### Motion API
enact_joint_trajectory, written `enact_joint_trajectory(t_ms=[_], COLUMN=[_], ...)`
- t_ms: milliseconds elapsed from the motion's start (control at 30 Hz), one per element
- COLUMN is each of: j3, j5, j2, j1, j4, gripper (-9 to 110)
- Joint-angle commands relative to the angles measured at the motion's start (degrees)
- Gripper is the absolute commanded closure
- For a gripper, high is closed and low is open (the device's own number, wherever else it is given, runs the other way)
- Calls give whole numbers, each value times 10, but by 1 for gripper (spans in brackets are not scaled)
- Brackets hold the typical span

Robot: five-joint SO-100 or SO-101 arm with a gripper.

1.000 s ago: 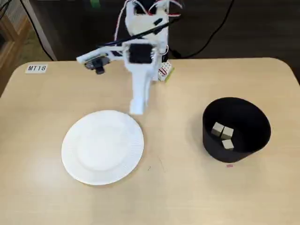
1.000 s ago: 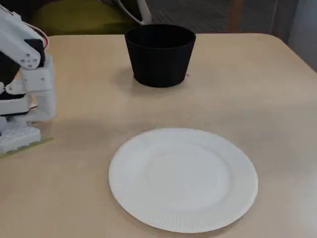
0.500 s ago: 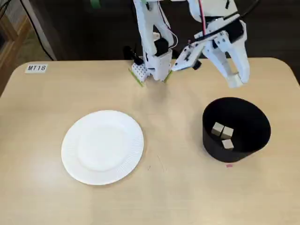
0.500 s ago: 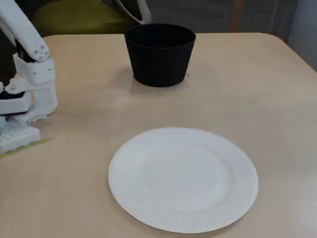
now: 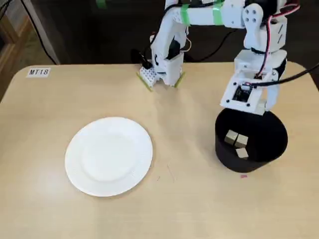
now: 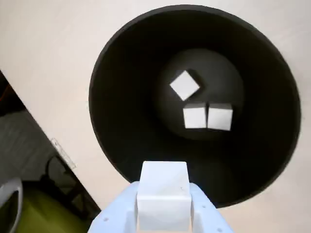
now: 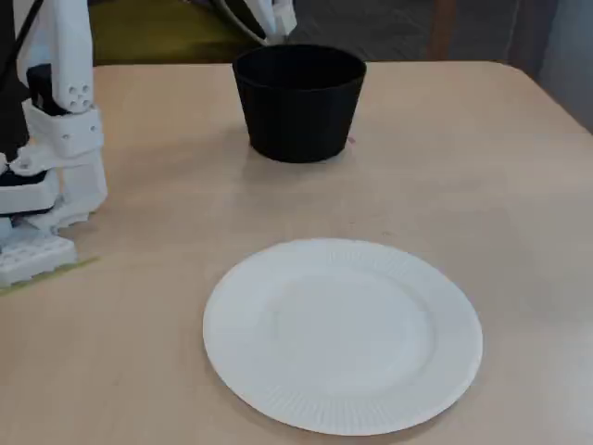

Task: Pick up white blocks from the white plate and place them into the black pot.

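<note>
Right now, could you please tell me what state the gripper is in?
Gripper: shut on a small white cube block, above the matte black round pot.

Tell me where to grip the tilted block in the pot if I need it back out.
Come straight down through the pot's mouth; the walls block any side approach. The tilted block lies apart from the other two, so close on two opposite flat faces, wrist turned to match its diagonal.

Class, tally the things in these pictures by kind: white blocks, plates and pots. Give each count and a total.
White blocks: 4, with 3 lying in the black pot and 1 held in the pincer above it
White plate: 1, with nothing on it
Black pot: 1
Total: 6
</note>
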Motion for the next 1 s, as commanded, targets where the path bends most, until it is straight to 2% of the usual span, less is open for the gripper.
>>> enact_joint_trajectory(t_ms=[0,233,267,367,467,600,667,700,833,967], j3=[-46,-66,-68,-69,-69,-69,-71,-71,-71,-71], j5=[-3,35,38,23,27,40,59,73,83,111], j2=[-13,-47,-50,-51,-51,-52,-52,-51,3,127], j1=[-7,7,9,11,16,23,29,34,60,107], j4=[1,-3,-4,-4,-5,-10,-11,-11,0,-27], gripper=[104,104,99,71,64,72,90,103,104,104])
